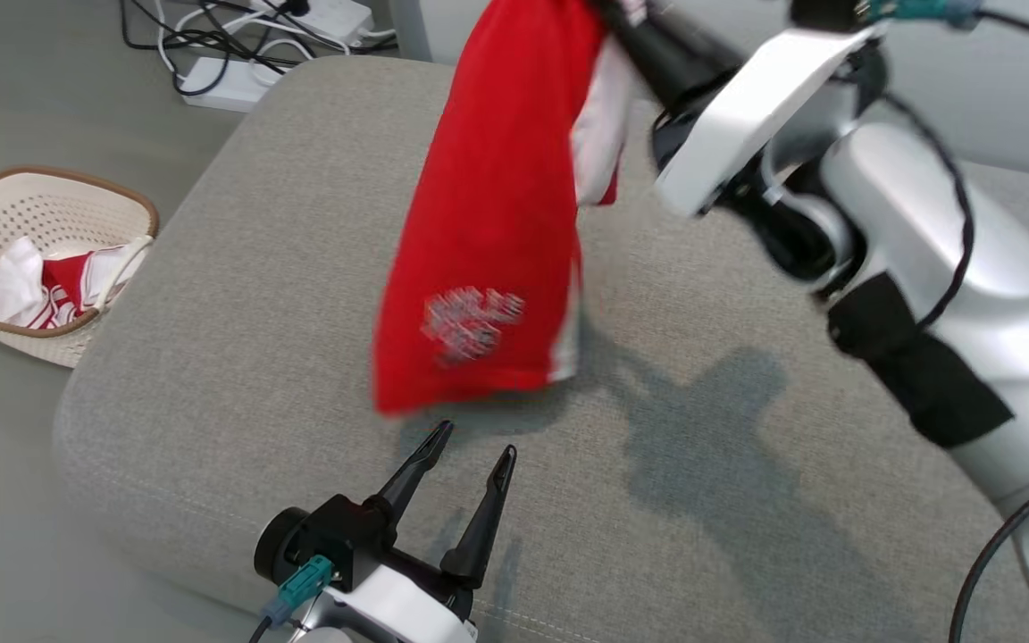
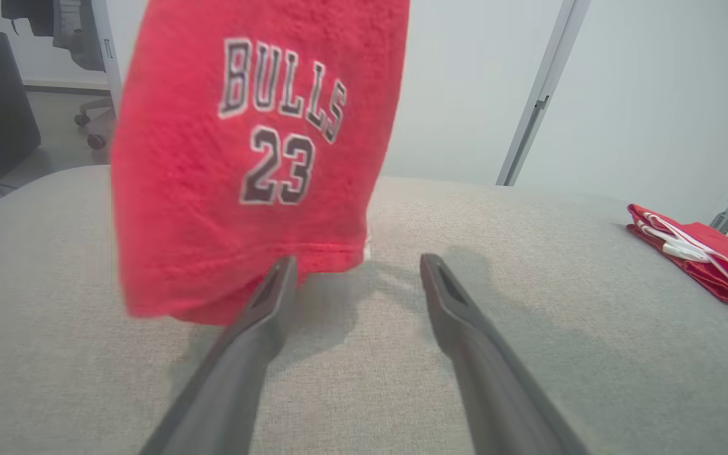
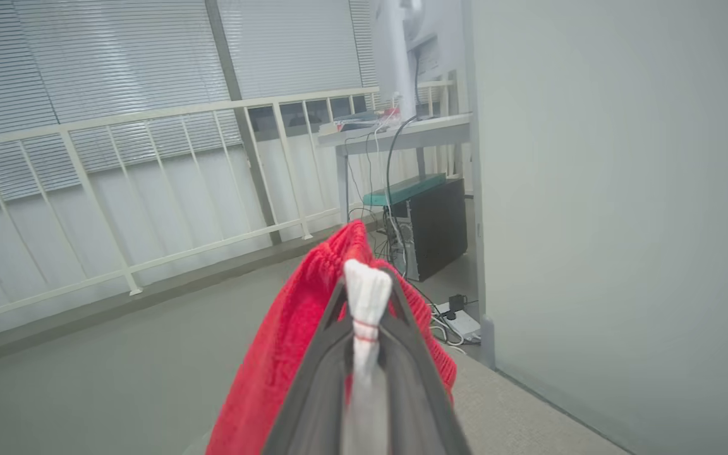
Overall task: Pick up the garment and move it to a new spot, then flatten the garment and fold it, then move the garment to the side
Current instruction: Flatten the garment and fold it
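Right gripper (image 3: 367, 284): raised high over the grey cushion (image 1: 255, 268), fingers drawn together and pinching the garment (image 1: 488, 223). In the right wrist view we see a white strip of the cloth squeezed between the two dark fingers, with the red gathered edge bunched around and behind them.

Garment: red shorts with white trim, hanging lengthwise from that grip over the far middle of the cushion. The left wrist view shows "BULLS 23" printed on the side facing it. The cloth is blurred in the head view. The lower hem sits close above the cushion, with a shadow directly beneath. We cannot tell whether the hem brushes the fabric.

Left gripper (image 1: 475, 439): low at the cushion's near edge, fingers spread wide with nothing between them, tips pointing toward the hanging hem. In its own wrist view one finger overlaps the hem's lower edge. We cannot tell whether it makes contact.

Surroundings: a cream basket (image 1: 77, 174) stands on the floor just beside the cushion on the robot's left, holding red-and-white clothes (image 1: 41, 286). White power strips (image 1: 220, 85) with black cables lie on the floor past the cushion's far left corner. A second, folded red garment (image 2: 705, 259) with white trim rests on the cushion, well apart from the hanging one.
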{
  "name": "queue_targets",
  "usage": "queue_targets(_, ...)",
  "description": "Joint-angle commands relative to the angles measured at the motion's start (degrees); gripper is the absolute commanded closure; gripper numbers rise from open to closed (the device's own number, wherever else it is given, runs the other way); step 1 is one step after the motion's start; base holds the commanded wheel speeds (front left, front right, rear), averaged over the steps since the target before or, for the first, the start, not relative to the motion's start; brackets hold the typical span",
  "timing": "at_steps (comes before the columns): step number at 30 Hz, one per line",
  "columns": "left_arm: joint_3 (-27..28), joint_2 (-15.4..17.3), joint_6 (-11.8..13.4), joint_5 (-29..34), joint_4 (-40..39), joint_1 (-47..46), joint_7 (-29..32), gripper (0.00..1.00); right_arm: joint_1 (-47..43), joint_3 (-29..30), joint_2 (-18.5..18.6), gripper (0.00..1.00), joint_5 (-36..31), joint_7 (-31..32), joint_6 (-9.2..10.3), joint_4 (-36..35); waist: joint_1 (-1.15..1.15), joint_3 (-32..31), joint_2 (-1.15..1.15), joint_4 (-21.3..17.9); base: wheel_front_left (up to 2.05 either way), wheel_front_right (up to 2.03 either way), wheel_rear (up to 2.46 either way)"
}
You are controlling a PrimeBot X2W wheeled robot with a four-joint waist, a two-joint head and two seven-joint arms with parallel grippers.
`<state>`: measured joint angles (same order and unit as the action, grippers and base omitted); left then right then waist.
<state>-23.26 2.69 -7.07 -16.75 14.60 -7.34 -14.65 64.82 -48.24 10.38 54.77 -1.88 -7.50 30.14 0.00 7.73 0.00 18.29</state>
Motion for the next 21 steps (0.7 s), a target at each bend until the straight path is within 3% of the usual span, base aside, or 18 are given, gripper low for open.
queue_targets(1, 1.6, 0.2, -0.4, -0.4, -1.2, -1.1, -0.3, 0.00, 1.9, 2.3, -0.7, 1.00, -1.1, -2.0, 0.01, 4.2, 0.00, -0.6, 0.00, 1.0, 0.00, 0.00, 0.00)
queue_targets(4, 1.9, 0.2, 0.1, -0.8, -1.7, -1.1, -0.3, 0.00, 2.1, 3.1, 0.0, 1.00, -5.0, -2.0, 0.01, 16.2, 0.00, -0.4, 0.00, 0.2, 0.00, 0.00, 0.00)
queue_targets(9, 2.2, 0.2, 0.1, -0.6, -2.2, -2.0, -0.3, 0.00, -4.3, 1.7, 2.3, 1.00, -6.6, 0.6, 0.01, 25.0, 0.00, 0.9, 0.00, -3.0, 0.00, 0.00, 0.00)
queue_targets(13, 2.3, 0.2, 0.0, -0.1, -1.9, -3.3, -0.3, 0.00, -12.1, 0.1, 5.5, 1.00, -5.4, 2.1, 0.01, 26.3, 0.00, 2.0, 0.00, -6.0, 0.00, 0.00, 0.00)
queue_targets(21, 2.1, 0.2, -0.3, 1.4, 1.5, -6.2, -0.3, 0.00, -22.4, -0.7, 10.6, 1.00, -3.8, -1.3, 0.01, 23.2, 0.00, 2.9, 0.00, -10.3, 0.00, 0.00, 0.00)
